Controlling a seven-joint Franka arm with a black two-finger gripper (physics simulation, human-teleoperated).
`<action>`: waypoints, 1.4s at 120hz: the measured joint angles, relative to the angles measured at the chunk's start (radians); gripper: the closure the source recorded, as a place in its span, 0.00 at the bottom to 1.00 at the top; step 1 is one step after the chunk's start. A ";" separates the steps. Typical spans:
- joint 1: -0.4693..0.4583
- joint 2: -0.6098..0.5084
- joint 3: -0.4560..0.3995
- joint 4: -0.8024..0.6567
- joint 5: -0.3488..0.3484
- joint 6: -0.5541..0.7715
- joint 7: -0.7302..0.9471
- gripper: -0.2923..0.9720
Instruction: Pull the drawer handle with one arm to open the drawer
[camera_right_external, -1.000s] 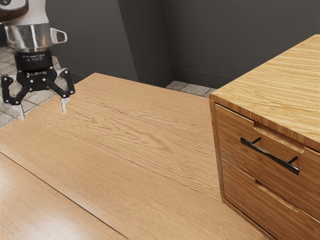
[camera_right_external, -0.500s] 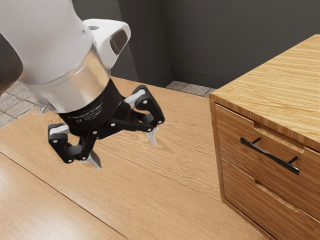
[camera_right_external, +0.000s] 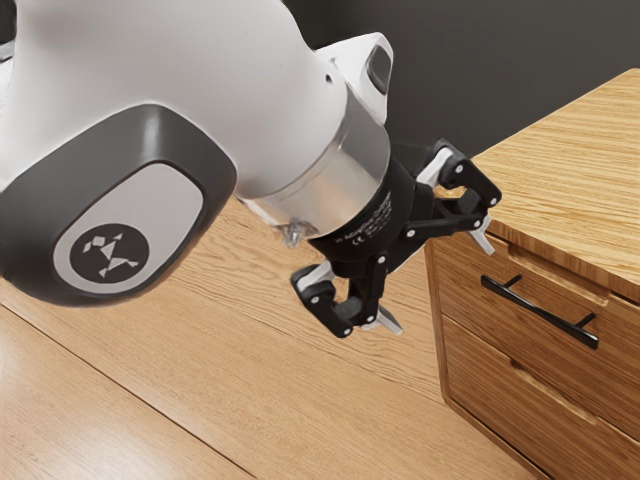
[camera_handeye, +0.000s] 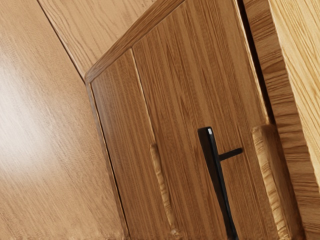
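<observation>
Wood grain runs across the table (camera_right_external: 200, 380), which takes up the near part of the exterior view. Over it hangs the white arm (camera_right_external: 150, 150), large and close to the camera, reaching in from the exterior view's upper left toward its right. At its end the black gripper (camera_right_external: 438, 284) is tilted, pointing down and toward the cabinet (camera_right_external: 570, 180). Its jaws stand wide apart with nothing between them. One finger (camera_right_external: 385, 322) hangs low over the table, and the other (camera_right_external: 484, 238) is higher, against the cabinet's near front corner. Whether that finger touches the wood cannot be told.

The cabinet stands on the table at the exterior view's right and is made of the same light wood. Its front carries two drawers, one above the other. The upper drawer (camera_right_external: 470, 270) bears the handle (camera_right_external: 540, 311), a slim black bar on two short posts that slopes down toward the exterior view's right. The handle lies further right than both fingers and is clear of them. The upper drawer's front sits level with the lower drawer (camera_right_external: 530, 410), so it is not pulled out.

The wrist view faces the cabinet front at a slant. The handle (camera_handeye: 216, 175) is seen end-on along its length, with one post joining it to the upper drawer (camera_handeye: 200, 90). The lower drawer (camera_handeye: 125, 140) is beside it, and the table (camera_handeye: 45, 125) lies beyond that.

Behind everything in the exterior view is a dark grey wall (camera_right_external: 520, 70).
</observation>
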 joint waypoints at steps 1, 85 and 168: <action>0.011 0.000 -0.010 0.000 -0.003 0.001 -0.002 0.23; 0.380 0.000 -0.364 0.002 -0.123 0.051 -0.094 0.23; 0.550 0.005 -0.504 -0.028 -0.147 0.056 -0.121 0.23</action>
